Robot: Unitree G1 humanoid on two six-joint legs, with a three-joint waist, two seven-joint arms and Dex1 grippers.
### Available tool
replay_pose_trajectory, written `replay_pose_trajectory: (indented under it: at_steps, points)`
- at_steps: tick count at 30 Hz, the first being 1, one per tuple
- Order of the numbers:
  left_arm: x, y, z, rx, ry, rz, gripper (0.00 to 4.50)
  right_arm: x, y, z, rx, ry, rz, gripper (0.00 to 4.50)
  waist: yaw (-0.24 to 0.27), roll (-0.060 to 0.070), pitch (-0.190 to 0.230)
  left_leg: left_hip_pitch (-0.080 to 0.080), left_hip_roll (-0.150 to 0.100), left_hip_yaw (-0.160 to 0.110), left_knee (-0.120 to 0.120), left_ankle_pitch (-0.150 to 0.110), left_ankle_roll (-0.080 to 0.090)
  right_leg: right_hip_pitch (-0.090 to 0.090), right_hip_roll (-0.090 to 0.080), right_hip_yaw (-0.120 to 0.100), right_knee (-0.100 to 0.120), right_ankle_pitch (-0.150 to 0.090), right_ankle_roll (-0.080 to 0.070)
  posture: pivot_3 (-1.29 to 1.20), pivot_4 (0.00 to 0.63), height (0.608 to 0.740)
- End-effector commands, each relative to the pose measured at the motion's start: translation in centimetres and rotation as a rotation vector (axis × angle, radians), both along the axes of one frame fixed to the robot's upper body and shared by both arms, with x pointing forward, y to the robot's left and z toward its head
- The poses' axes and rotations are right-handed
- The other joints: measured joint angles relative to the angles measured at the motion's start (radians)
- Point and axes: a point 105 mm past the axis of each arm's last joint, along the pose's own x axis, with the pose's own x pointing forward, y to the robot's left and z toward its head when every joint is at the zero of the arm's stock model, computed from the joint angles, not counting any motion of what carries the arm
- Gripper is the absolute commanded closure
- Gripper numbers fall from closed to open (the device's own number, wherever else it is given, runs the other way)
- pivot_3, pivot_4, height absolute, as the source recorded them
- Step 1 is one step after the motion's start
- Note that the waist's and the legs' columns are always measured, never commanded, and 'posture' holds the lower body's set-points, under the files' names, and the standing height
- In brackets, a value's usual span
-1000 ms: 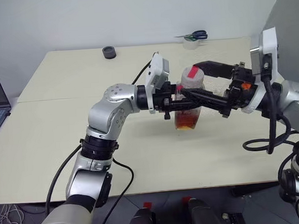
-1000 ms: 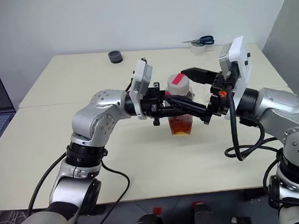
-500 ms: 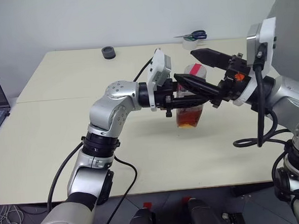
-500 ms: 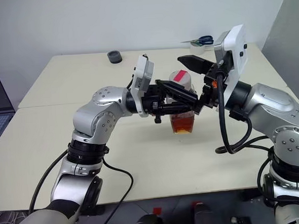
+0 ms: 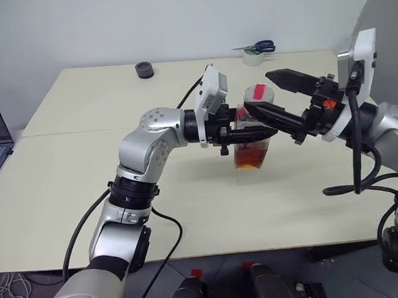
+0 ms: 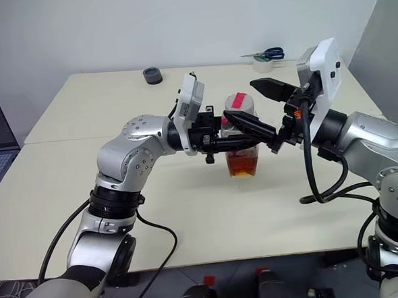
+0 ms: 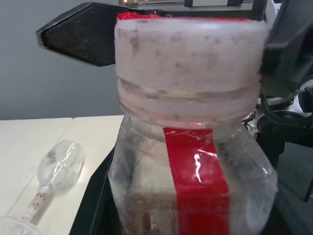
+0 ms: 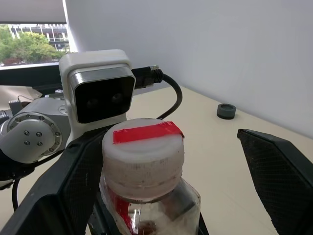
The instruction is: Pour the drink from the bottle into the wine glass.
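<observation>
The left gripper (image 5: 247,135) clamps the bottle (image 5: 255,133), so the wide-open, empty right gripper (image 6: 245,104) should close squarely around the cap (image 8: 143,154).

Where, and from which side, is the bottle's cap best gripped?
Grip the cap on its round side wall, coming level from the robot's right: the left gripper holds the upright bottle by its body below, and the open right gripper faces the cap.

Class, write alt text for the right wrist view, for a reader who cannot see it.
A clear bottle with a white, red-taped cap stands between the right tool's open black fingers. Behind it the left tool's wrist camera faces the viewer, over a cream table.
</observation>
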Motion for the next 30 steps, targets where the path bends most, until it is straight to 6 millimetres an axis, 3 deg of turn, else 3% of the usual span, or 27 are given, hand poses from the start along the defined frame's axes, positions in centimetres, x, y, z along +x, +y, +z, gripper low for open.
replay_pose_trajectory:
  at_steps: [1,21,30]
  points:
    - [-0.6,-0.1,1.7,-0.04,-0.071,-0.023,2.75,-0.4,-0.9,1.0,0.017,-0.055,-0.028,0.02,0.0,0.0,0.0,0.0,0.0,0.0,0.0,0.0,0.0,0.0,0.0,0.0,0.0,0.0,0.0,0.0,0.15,0.74]
    - [-0.7,-0.1,1.6,-0.042,-0.07,-0.027,2.75,-1.0,-1.8,1.2,0.011,-0.06,-0.068,0.02,0.0,0.0,0.0,0.0,0.0,0.0,0.0,0.0,0.0,0.0,0.0,0.0,0.0,0.0,0.0,0.0,0.15,0.74]
    - [-0.7,-0.1,1.5,-0.039,-0.07,-0.027,2.75,-2.9,-1.9,1.2,0.008,-0.015,0.003,0.02,0.001,0.0,0.0,0.0,0.001,0.0,0.0,0.0,0.0,0.001,0.001,0.0,0.0,0.0,0.0,0.0,0.15,0.74]
